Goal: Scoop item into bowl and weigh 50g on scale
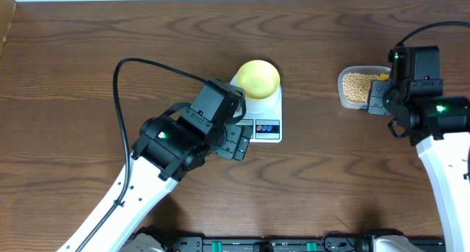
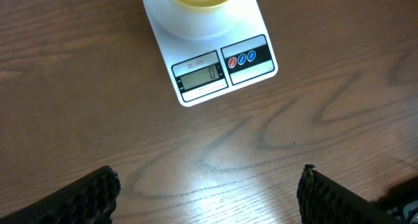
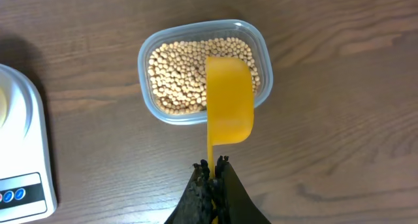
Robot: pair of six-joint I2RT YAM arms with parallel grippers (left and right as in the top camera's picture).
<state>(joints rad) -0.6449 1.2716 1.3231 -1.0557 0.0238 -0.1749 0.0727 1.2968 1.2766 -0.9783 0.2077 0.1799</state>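
**Overhead view.** The bowl [image 1: 257,77] stands on the rear part of the scale [image 1: 269,128]. This leaves the display and buttons at the near edge uncovered for reading. The bowl interior shows no beans, so the weighing is judged not yet begun. The left hand [image 1: 240,143] hovers over the worktop [image 1: 73,61] just beside the near-left corner of the scale. This position is probably meant to point its camera at the readout. The right hand [image 1: 380,94] is over the tub [image 1: 345,98], well apart from the scale on the right side.

**Left wrist view.** The left hand is spread wide and empty, with one finger at each lower corner of the picture. The display [image 2: 199,76] lies centred ahead of it and appears to read zero. The red and blue buttons [image 2: 241,59] sit beside the display.

**Right wrist view.** The right hand is pressed together, pinching the thin handle of the yellow scoop [image 3: 229,100]. The handle grip keeps the scoop cup well ahead of the fingers. The cup is above the near rim of the tub and the beans [image 3: 176,77] that fill it. No beans are visible on the cup. The step in hand is judged to be the first scoop.
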